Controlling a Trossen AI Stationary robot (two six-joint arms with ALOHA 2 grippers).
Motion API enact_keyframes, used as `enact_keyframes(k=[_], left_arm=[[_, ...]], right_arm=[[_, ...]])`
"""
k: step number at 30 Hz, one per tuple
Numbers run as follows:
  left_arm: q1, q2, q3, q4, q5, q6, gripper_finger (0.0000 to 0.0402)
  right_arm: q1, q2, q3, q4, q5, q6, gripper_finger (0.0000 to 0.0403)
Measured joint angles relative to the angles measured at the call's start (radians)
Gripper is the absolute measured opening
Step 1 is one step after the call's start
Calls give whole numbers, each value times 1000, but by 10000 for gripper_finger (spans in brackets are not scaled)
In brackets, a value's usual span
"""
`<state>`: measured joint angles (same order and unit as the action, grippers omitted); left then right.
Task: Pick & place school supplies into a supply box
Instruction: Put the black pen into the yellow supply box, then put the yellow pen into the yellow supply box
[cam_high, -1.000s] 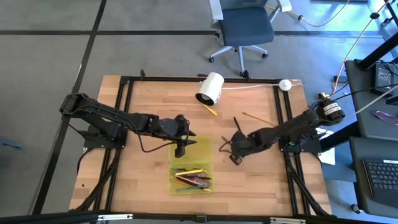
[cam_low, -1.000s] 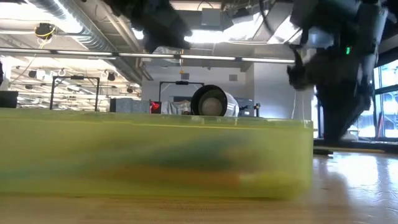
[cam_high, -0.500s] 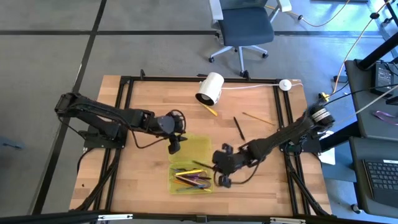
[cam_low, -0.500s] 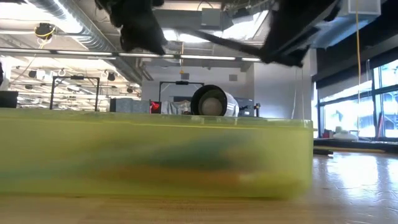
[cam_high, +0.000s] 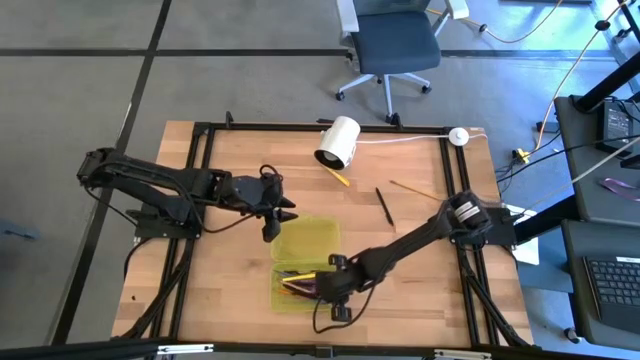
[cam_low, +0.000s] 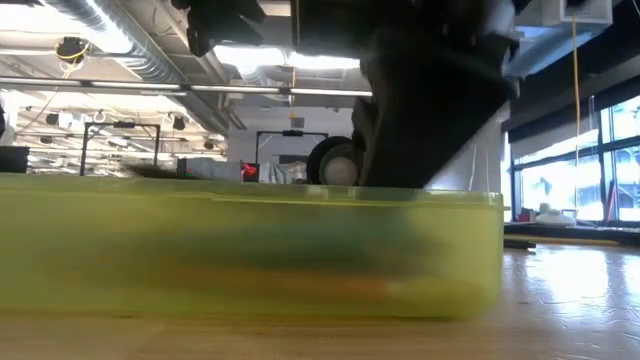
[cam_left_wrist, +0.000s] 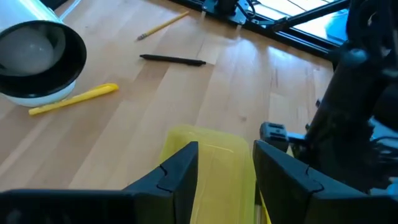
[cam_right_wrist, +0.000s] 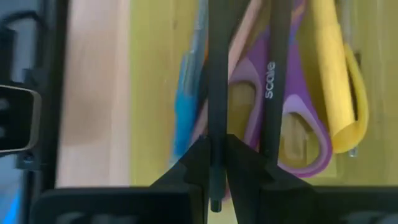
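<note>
Black pen (cam_right_wrist: 217, 93) pinched in right gripper (cam_right_wrist: 215, 163) — directly over supply box (cam_high: 300, 236), scissors (cam_right_wrist: 292, 134) beneath.

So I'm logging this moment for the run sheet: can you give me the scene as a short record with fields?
right gripper: shut on a black pen, over the supply box
left gripper: open, empty, above the far end of the box
in the box: purple-handled scissors, blue pen, yellow pieces
on the table outside the box: yellow pen, black pen, pencil
other: white cylinder
</note>
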<state>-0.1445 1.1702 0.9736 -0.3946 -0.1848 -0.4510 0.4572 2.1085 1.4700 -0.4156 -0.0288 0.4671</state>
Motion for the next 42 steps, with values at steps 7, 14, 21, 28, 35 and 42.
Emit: enact_keyframes(k=[7,14,21,28,35,42], left_arm=[[-14,5,0,-1,0,0,149],[-33,5,0,-2,-3,0,146],[-33,5,0,-7,-4,19,146],[-33,5,0,-1,-4,52,146],[-33,5,0,3,-4,6,149],[-19,5,0,7,-34,27,145]], right_arm=[[0,17,4,-5,-2,29,45],[-4,18,4,-11,-2,20,76],[-29,-39,4,-95,1,21,153],[-54,-204,4,-214,60,-5,171],[-120,-434,-48,-479,180,98,172],[-229,-693,-258,-507,252,245,172]])
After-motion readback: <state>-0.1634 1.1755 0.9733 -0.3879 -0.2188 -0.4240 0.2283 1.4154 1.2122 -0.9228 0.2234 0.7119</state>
